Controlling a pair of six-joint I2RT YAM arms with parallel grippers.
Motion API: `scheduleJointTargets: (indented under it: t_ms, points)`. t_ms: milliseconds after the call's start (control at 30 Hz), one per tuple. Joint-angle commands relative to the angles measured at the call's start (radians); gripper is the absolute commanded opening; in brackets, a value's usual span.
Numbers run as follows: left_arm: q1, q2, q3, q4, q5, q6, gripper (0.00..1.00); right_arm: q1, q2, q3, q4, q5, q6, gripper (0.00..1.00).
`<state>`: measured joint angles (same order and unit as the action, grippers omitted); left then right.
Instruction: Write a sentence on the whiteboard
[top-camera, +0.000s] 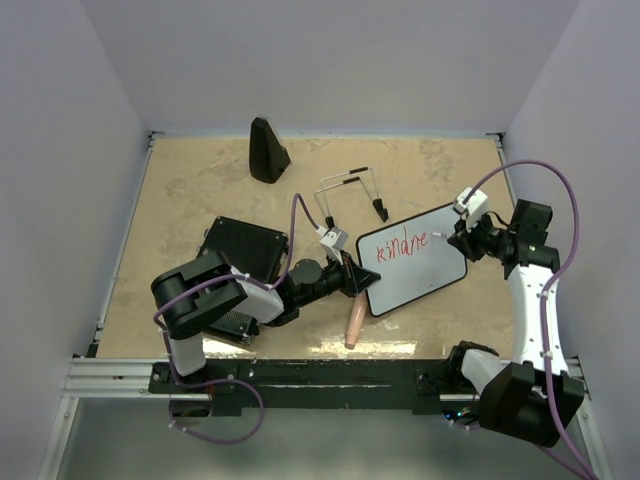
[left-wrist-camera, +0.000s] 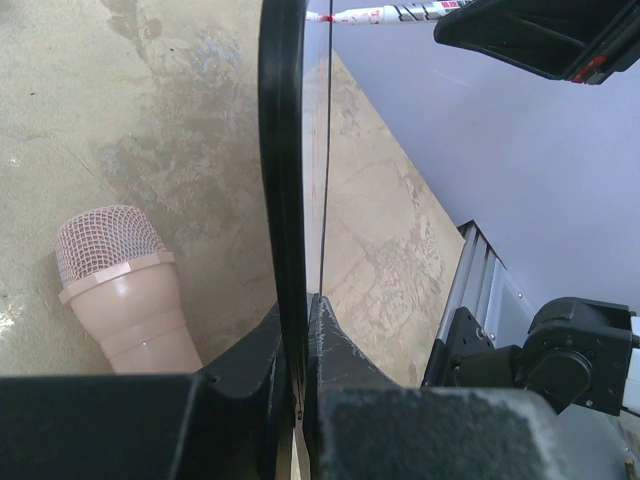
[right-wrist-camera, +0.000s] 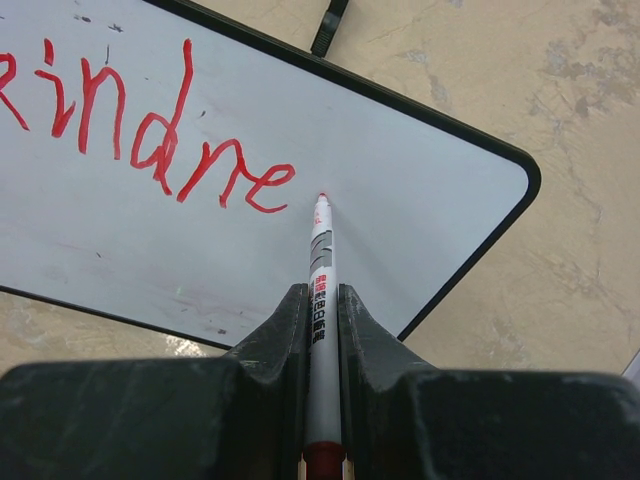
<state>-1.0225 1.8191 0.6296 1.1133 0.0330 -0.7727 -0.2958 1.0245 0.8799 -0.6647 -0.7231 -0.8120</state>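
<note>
The whiteboard (top-camera: 420, 265) is held tilted above the table, black-framed, with red letters "kindne" on its upper part. My left gripper (top-camera: 352, 275) is shut on its left edge; in the left wrist view the edge (left-wrist-camera: 283, 150) runs up from between the jaws. My right gripper (top-camera: 462, 240) is shut on a white marker with a red tip (top-camera: 440, 236). In the right wrist view the marker (right-wrist-camera: 320, 270) points at the whiteboard (right-wrist-camera: 400, 200), its tip just right of the last red letter. The left gripper (left-wrist-camera: 300, 345) and right gripper (right-wrist-camera: 320, 315) both grip tightly.
A pink microphone (top-camera: 353, 322) lies near the front edge below the board, also in the left wrist view (left-wrist-camera: 125, 290). A black ribbed case (top-camera: 245, 250) sits under the left arm. A black cone (top-camera: 267, 150) stands at the back. Black wire stand legs (top-camera: 350, 195) lie behind the board.
</note>
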Motion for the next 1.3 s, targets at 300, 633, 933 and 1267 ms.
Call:
scheduleJointTargets:
  t_ms: [300, 633, 933, 1267]
  points:
    - [-0.010, 0.002, 0.010, 0.011, 0.022, 0.058, 0.00, 0.000, -0.008, 0.011, -0.056, -0.070, -0.096, 0.00]
    - [-0.010, 0.002, 0.013, 0.010, 0.025, 0.058, 0.00, 0.000, 0.008, 0.016, -0.078, -0.004, -0.102, 0.00]
    - [-0.010, 0.003, 0.013, 0.010, 0.024, 0.058, 0.00, 0.000, 0.042, 0.007, -0.082, 0.024, -0.111, 0.00]
    - [-0.010, 0.009, 0.019, 0.011, 0.030, 0.055, 0.00, 0.000, 0.042, 0.037, -0.145, -0.057, -0.171, 0.00]
